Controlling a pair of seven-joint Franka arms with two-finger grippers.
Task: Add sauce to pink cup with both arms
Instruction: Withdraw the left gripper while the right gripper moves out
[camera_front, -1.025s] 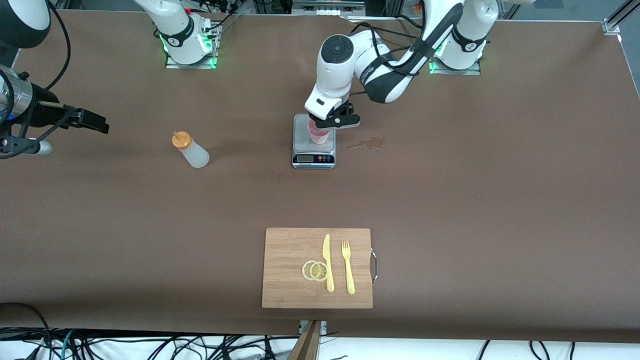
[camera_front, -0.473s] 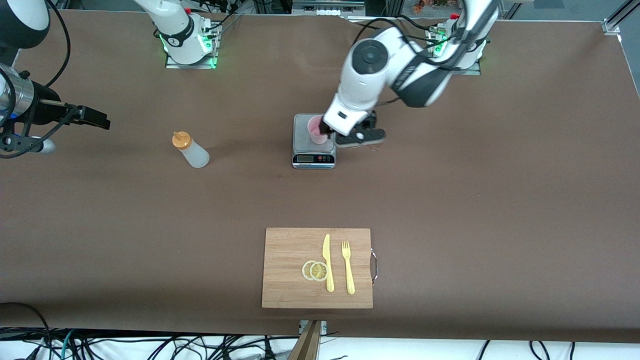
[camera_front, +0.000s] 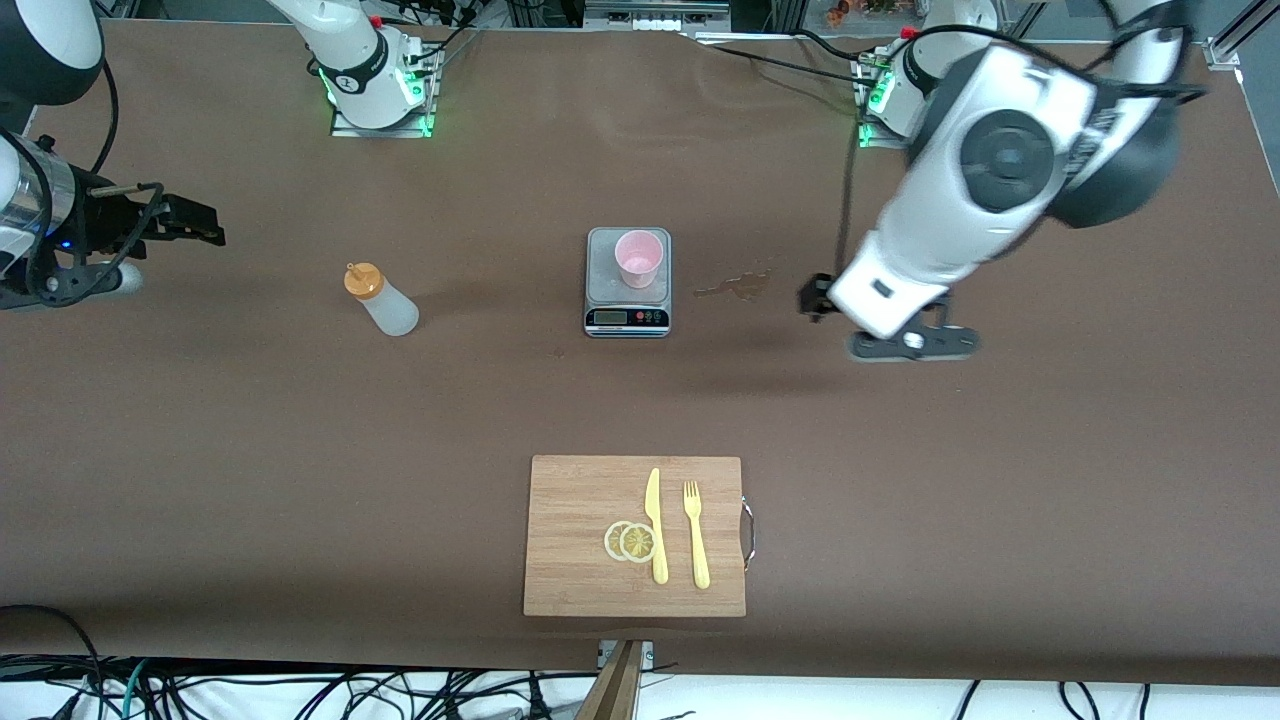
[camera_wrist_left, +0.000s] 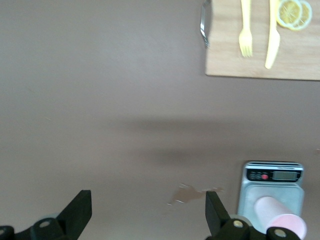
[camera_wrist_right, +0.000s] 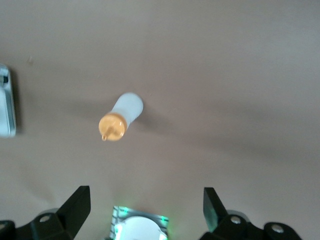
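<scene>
The pink cup (camera_front: 638, 258) stands upright on a small scale (camera_front: 626, 300) at mid-table; it also shows in the left wrist view (camera_wrist_left: 280, 226). The sauce bottle (camera_front: 381, 298), whitish with an orange cap, stands on the table toward the right arm's end, and shows in the right wrist view (camera_wrist_right: 121, 119). My left gripper (camera_front: 872, 325) is open and empty in the air over bare table, toward the left arm's end from the scale; in its wrist view the left gripper (camera_wrist_left: 147, 214) holds nothing. My right gripper (camera_front: 195, 226) is open and empty, well away from the bottle at the right arm's end; the right wrist view (camera_wrist_right: 145, 206) shows it empty too.
A brownish spill stain (camera_front: 738, 287) lies beside the scale. A wooden cutting board (camera_front: 580, 590) with a yellow knife (camera_front: 655, 525), a yellow fork (camera_front: 695, 535) and lemon slices (camera_front: 630, 541) lies nearer the front camera. Arm bases stand along the table's back edge.
My left gripper has left the cup and swung up and away from the scale toward the left arm's end. The cup stays on the scale. The right gripper has barely shifted.
</scene>
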